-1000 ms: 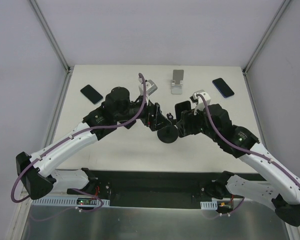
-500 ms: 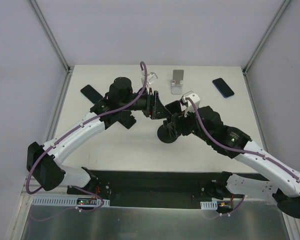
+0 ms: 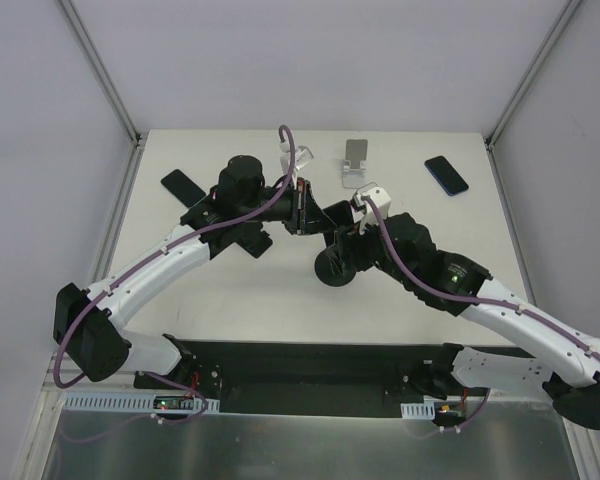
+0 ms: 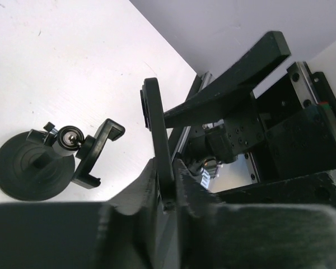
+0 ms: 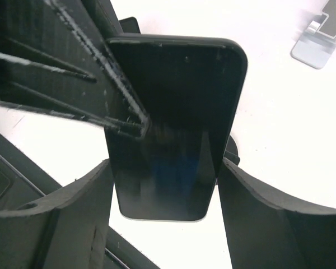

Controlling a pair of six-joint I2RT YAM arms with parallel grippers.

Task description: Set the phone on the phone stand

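A black phone point(image 5: 173, 123) hangs in the air over the middle of the table, held by both grippers. My right gripper point(image 5: 164, 168) is shut across its width, a finger pressed on each long edge. My left gripper point(image 4: 167, 168) pinches its flat faces; the left wrist view shows the phone point(image 4: 157, 129) edge-on between the fingers. The two grippers meet in the top view, left gripper point(image 3: 300, 208) and right gripper point(image 3: 338, 228). The black phone stand point(image 3: 334, 268), a round base with a clamp cradle point(image 4: 95, 151), sits on the table just below the phone.
At the back middle there is a silver stand point(image 3: 355, 165). A second dark phone point(image 3: 183, 187) lies at the back left and a blue-black one point(image 3: 446, 174) at the back right. Grey walls enclose the table on three sides.
My left gripper's fingers have closed onto the phone that the right gripper holds. The right gripper shifted slightly sideways toward the middle of the table.
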